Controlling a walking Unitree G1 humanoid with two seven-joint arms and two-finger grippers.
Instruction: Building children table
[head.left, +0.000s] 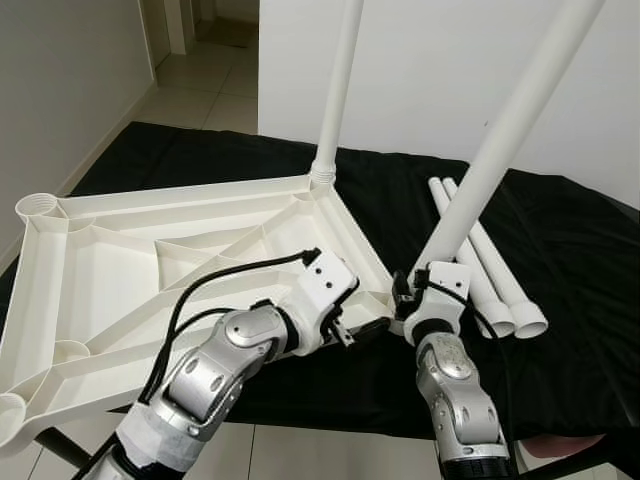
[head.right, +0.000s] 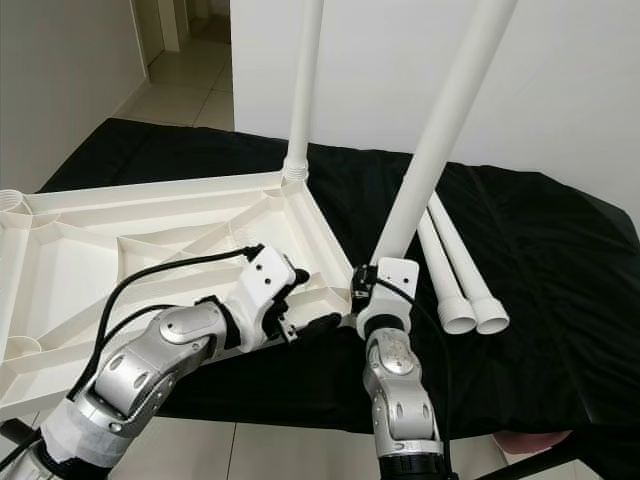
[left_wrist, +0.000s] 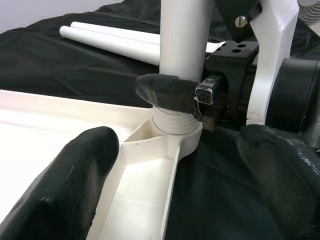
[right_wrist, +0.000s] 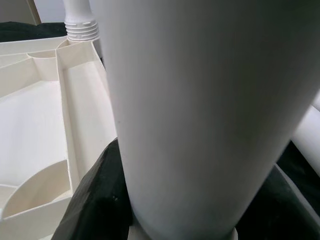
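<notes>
At the near right corner of the upturned tabletop (head.left: 120, 260), the right gripper (left_wrist: 200, 100) is clamped on a leg (head.left: 500, 140) standing in its socket. Left gripper (head.left: 345, 325), jaws apart, waits beside. The leaning leg could cross-thread when turned.

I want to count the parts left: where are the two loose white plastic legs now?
The two loose white plastic legs lie side by side on the black cloth, on the robot's right, beyond the right gripper.

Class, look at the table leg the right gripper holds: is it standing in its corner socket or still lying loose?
Standing in. The leg rises from the tabletop's near corner socket, right gripper clamped around its base.
</notes>
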